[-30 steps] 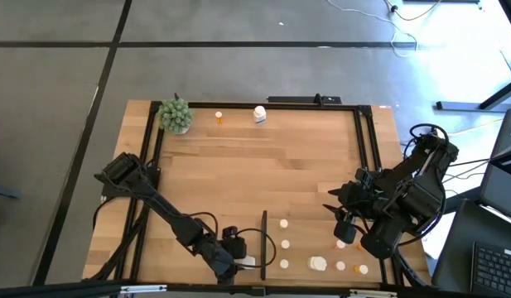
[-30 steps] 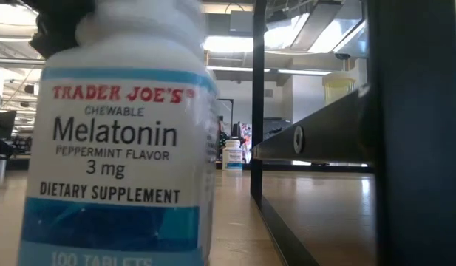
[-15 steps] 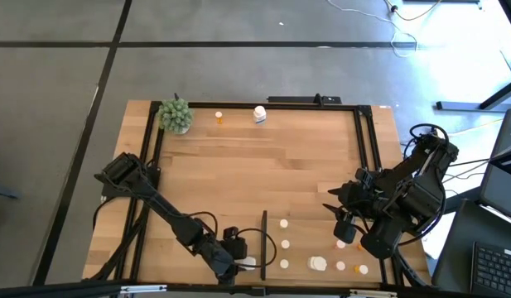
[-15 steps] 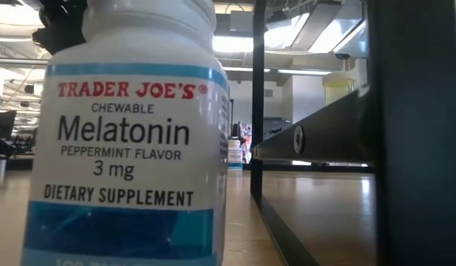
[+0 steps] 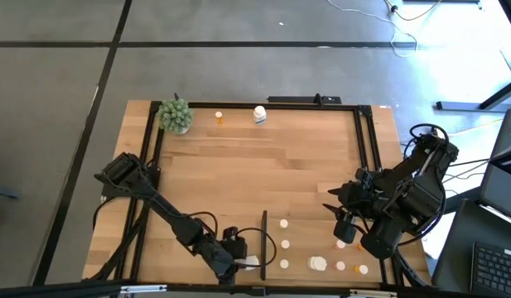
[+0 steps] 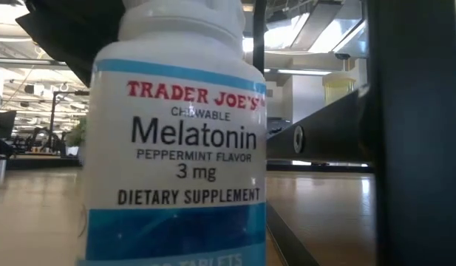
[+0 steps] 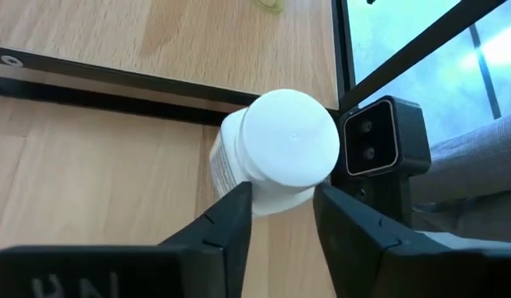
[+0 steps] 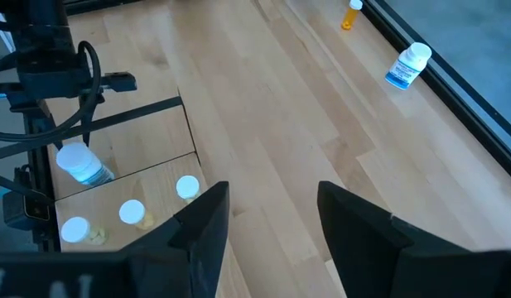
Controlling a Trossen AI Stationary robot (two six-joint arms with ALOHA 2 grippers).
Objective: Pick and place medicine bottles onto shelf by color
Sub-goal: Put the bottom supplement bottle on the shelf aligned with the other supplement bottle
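Gripping white melatonin bottle [image 7: 276, 153] by cap, left hand [image 7: 282, 207] half-closed beside shelf [image 5: 309, 248] strip | right hand [image 8: 267, 217] open, empty | risk: cap slips, bottle topples

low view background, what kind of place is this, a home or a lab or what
Probably a large open workshop or robotics lab, not a home. Behind the white melatonin bottle the low view shows long ceiling light strips over an open hall, and the high view shows grey concrete floor with loose cables around the light-wood table.
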